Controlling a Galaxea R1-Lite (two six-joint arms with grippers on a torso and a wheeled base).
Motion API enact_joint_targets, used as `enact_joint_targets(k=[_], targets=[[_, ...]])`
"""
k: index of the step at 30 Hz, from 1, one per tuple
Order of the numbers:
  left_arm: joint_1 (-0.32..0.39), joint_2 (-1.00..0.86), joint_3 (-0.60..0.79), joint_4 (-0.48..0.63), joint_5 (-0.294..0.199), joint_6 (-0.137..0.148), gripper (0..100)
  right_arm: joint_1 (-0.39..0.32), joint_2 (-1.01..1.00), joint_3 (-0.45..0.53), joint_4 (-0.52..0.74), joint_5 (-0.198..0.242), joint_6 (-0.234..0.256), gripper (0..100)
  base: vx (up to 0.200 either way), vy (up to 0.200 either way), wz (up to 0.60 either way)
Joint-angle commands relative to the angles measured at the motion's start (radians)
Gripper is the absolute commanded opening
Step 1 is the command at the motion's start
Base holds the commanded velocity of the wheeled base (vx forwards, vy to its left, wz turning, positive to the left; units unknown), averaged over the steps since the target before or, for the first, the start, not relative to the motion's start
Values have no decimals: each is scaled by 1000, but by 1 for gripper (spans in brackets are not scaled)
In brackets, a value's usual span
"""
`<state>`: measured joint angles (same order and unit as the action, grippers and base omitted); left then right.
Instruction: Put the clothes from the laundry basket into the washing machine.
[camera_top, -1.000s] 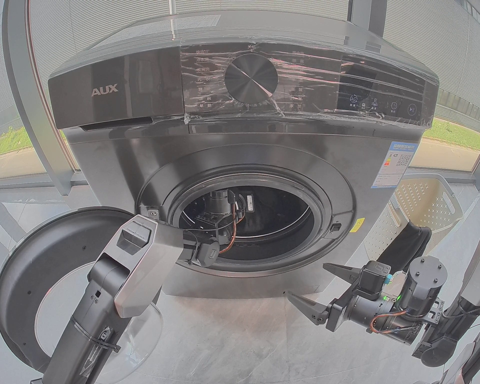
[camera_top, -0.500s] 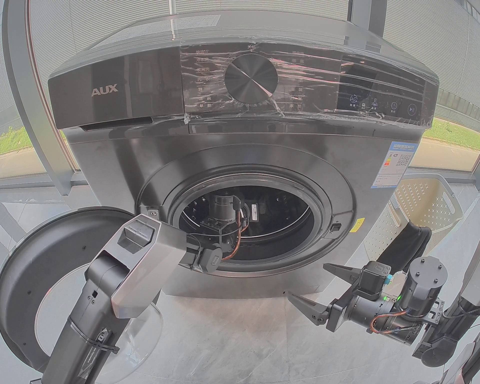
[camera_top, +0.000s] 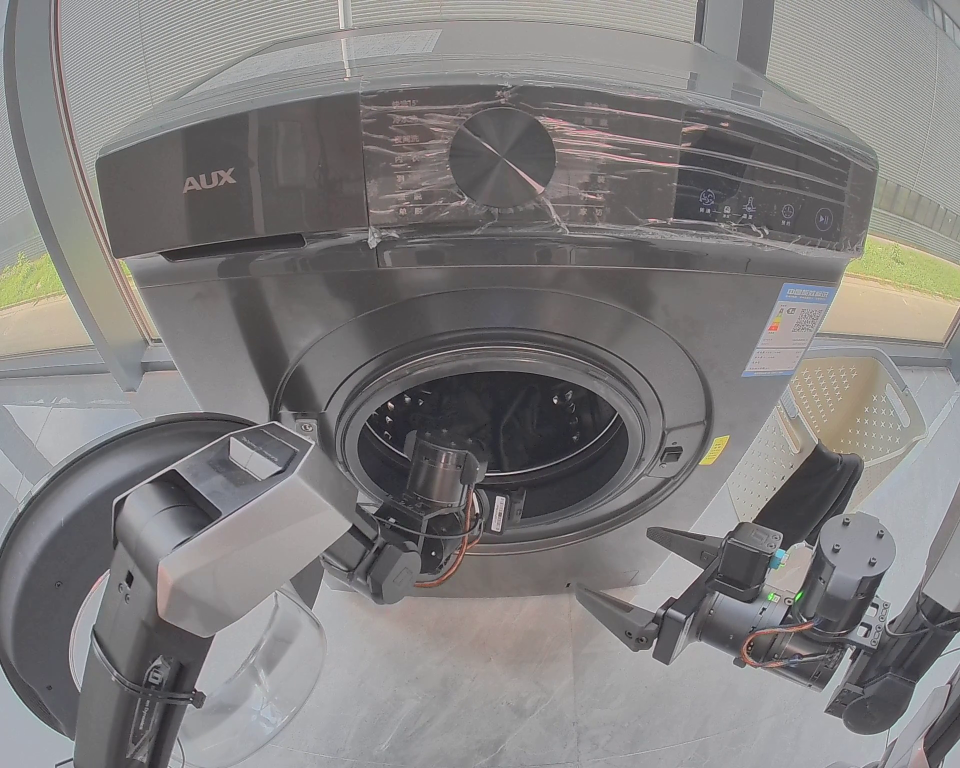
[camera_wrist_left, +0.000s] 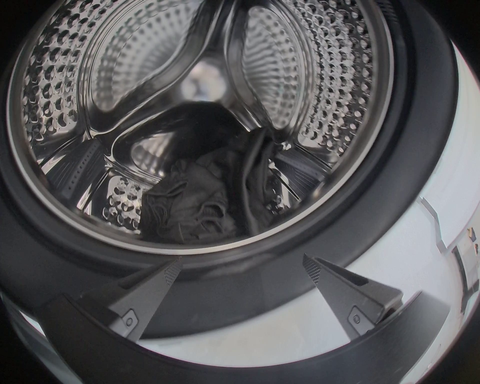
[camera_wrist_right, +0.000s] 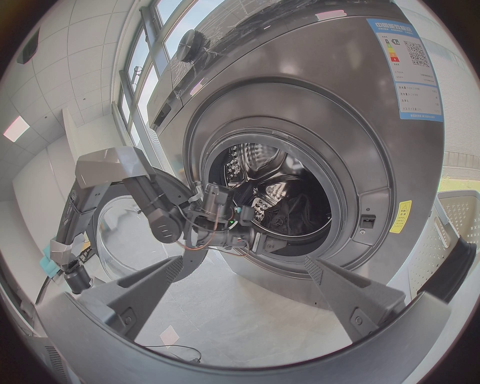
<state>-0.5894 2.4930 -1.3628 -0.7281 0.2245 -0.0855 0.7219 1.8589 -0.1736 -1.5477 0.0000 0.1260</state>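
The washing machine (camera_top: 480, 300) has its round door (camera_top: 60, 540) swung open to the left. Dark clothes (camera_wrist_left: 200, 200) lie in a heap at the bottom of the drum (camera_wrist_left: 310, 75). My left gripper (camera_wrist_left: 240, 267) is open and empty, just in front of the lower rim of the drum opening. My right gripper (camera_top: 625, 570) is open too, held low over the floor to the right of the machine, with nothing between its fingers. A dark garment (camera_top: 815, 490) hangs over the rim of the cream laundry basket (camera_top: 870, 400) behind my right arm.
The basket stands tight against the machine's right side. Pale tiled floor (camera_top: 480, 680) stretches in front of the machine. The open door and its glass bowl (camera_top: 260, 660) take up the space at the lower left. Windows run behind the machine.
My left arm has pulled back and down out of the drum; its gripper now sits at the opening's lower rim. The right arm has not moved.
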Motion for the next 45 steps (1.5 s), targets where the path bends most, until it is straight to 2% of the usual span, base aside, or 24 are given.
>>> enact_joint_targets(k=[1, 10, 13, 14, 18, 20, 21, 23, 27, 30, 33, 38, 45], targets=[[-40, -123, 148, -7, -31, 4, 100, 1, 2, 0, 0, 0, 0, 100, 0, 0, 0], [-155, -302, 392, -65, -39, -16, 100, -9, 0, 2, 0, 0, 0, 100, 0, 0, 0], [-182, -352, 452, -88, -39, -34, 100, -10, -1, 3, 0, -2, 0, 100, 0, 0, 0], [-199, -393, 493, -120, -37, -57, 100, -13, -4, 9, 0, -6, -2, 100, 0, 0, 0], [-216, -503, 570, -195, -27, -105, 100, -44, -12, 26, 0, -15, -6, 100, 0, 0, 0], [-216, -551, 602, -206, -22, -117, 100, -75, -20, 26, 0, -38, -11, 100, 0, 0, 0], [-216, -606, 637, -208, -20, -122, 100, -102, -26, 23, 0, -64, -14, 100, 0, 0, 0], [-216, -701, 691, -206, -20, -125, 100, -141, -41, 20, 1, -78, -17, 100, 0, 0, 0], [-218, -812, 765, -205, -16, -125, 100, -153, -61, 28, 3, -86, -20, 100, 0, 0, 0], [-208, -875, 837, -212, 38, -123, 100, -153, -80, 39, 11, -146, -20, 100, 0, 0, 0], [-199, -915, 880, -234, 70, -120, 100, -159, -109, 36, 29, -175, -20, 100, 0, 0, 0], [-193, -1005, 952, -284, 79, -112, 100, -174, -170, 63, 35, -178, -19, 100, 0, 0, 0], [-191, -1089, 1024, -286, 81, -102, 100, -230, -247, 102, 40, -163, -23, 100, -86, 0, 0]])
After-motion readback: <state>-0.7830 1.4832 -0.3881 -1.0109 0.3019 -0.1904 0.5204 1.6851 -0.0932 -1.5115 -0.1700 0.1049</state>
